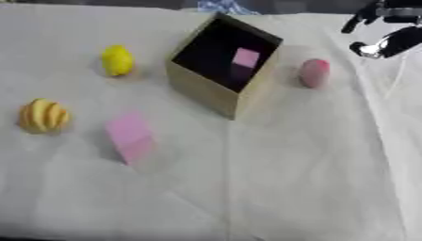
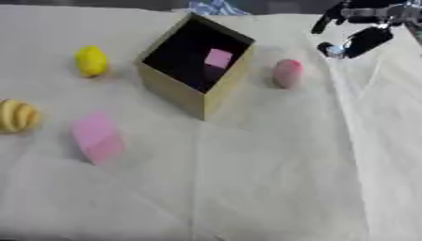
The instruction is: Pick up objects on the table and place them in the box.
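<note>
Right hand point(image 2: 362, 28) up at the far right corner, off the white-cloth tabletop point(image 1: 288, 179), empty; its fingers can't be told spread from curled. Left hand not visible. Open tan cardboard box point(image 1: 206, 92) sits centre-far with one small pink cube point(image 1: 245, 58) already inside. Still out: pink rounded egg-shaped object point(image 1: 314, 73) just right of the box, yellow lemon-like object point(image 1: 117, 60) to its left, striped yellow-orange rounded object point(image 1: 44, 115) and large pink block point(image 1: 129, 137) nearer. Looks between picks. Likely next: the pink egg, closest to that hand; it may roll.
</note>
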`<state>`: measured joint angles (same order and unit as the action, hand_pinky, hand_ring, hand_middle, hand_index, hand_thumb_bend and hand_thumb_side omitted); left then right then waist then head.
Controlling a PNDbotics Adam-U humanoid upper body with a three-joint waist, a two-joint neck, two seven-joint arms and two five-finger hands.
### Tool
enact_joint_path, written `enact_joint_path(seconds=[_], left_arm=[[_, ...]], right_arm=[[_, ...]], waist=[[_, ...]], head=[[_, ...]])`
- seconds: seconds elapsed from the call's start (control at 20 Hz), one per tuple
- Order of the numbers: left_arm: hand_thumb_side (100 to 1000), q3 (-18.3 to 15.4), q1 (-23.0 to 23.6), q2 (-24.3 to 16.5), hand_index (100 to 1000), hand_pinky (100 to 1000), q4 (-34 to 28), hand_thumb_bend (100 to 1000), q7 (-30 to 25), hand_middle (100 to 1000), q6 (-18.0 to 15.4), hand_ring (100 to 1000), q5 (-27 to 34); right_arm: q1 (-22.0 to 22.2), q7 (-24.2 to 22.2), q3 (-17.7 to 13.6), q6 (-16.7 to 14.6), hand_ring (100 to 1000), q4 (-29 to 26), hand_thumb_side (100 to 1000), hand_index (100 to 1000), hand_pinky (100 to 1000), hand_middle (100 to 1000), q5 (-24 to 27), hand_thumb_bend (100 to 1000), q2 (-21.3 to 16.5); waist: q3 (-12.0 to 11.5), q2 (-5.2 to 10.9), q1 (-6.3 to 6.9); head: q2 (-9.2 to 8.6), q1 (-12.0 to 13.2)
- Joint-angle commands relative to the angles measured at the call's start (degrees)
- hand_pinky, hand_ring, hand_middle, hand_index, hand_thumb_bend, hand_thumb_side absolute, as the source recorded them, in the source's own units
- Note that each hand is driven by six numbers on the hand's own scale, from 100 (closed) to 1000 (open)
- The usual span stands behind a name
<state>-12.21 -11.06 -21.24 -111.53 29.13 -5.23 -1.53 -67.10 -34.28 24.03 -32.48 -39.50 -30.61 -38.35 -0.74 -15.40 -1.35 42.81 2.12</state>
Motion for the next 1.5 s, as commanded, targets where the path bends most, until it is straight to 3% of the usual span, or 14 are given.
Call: enact_joint_path(seconds=[0.05,0.25,0.55,1.0,1.2,1.5], left_arm=[[645,0.0,-0.3,-1.8,799,733,-0.5,404,-0.1,658,-0.1,704,0.1],[644,0.1,-0.5,-1.7,798,733,-0.5,404,-0.3,659,-0.1,704,0.2],[643,0.3,-0.7,-1.6,798,733,-0.5,404,-0.4,660,-0.2,705,0.3],[643,0.4,-1.1,-1.4,796,733,-0.6,402,-0.6,661,-0.2,706,0.5],[644,0.5,-1.2,-1.2,796,733,-0.7,402,-0.7,662,-0.3,707,0.7],[644,0.4,-1.2,-1.2,796,733,-0.6,401,-0.6,662,-0.3,707,0.8]], right_arm=[[-1.4,-0.2,-0.6,-1.1,950,0.1,492,852,887,781,0.2,230,-0.7],[-0.7,0.6,0.8,1.3,953,-2.2,438,862,886,774,1.8,303,-0.2],[0.8,-0.6,4.0,6.9,959,-6.7,368,861,885,762,5.1,337,0.3],[2.2,-1.4,7.5,15.0,954,-13.8,370,846,882,753,9.6,330,0.4],[1.9,-0.7,7.7,16.4,947,-12.4,353,847,878,752,7.2,362,1.8],[1.9,1.9,6.0,14.6,949,-8.3,333,854,877,748,1.6,391,3.3]], waist=[[0.0,0.99,0.20],[-0.1,0.94,0.39],[-0.5,0.81,0.49],[-1.1,0.56,0.45],[-1.3,0.40,0.54],[-1.8,0.09,1.00]], head=[[-0.38,0.0],[-0.51,-0.2],[-0.77,-0.4],[-0.88,-0.5],[-1.00,-0.6],[-1.15,-0.7]])
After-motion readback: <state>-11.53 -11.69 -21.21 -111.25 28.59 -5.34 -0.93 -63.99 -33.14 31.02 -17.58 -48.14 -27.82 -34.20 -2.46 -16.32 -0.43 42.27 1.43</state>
